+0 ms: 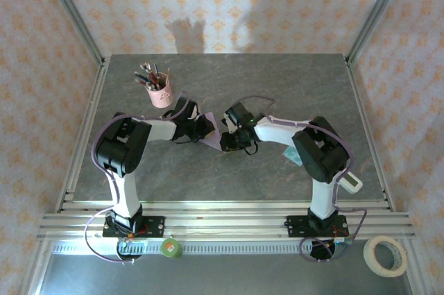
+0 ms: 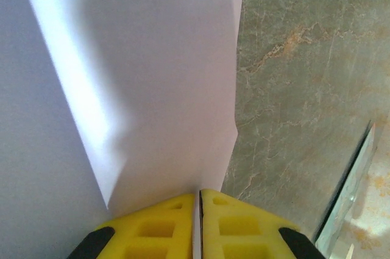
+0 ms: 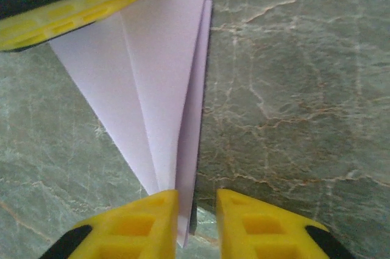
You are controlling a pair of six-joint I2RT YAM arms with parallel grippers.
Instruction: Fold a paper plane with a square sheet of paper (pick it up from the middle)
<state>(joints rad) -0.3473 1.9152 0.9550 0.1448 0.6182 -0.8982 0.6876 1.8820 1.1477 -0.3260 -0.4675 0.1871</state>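
The square sheet of paper, pale lilac, is folded into a pointed paper plane (image 1: 210, 139) at mid-table between the two arms. My left gripper (image 2: 200, 193) is shut on its wide rear edge, and the paper (image 2: 152, 76) rises away from the yellow pads. Its yellow finger (image 3: 91, 3) also shows at the top left of the right wrist view. My right gripper (image 3: 196, 195) stands open around the sharp tip of the plane (image 3: 158, 88). The tip lies against the left pad, with a gap to the right pad. From above, my right gripper (image 1: 234, 144) is at the plane's near end.
A pink pen cup (image 1: 161, 94) stands behind the left arm. A small teal-and-white packet (image 1: 293, 157) lies by the right arm, and a white device (image 1: 350, 182) sits near the front right. A tape roll (image 1: 386, 255) rests off the table's front right corner.
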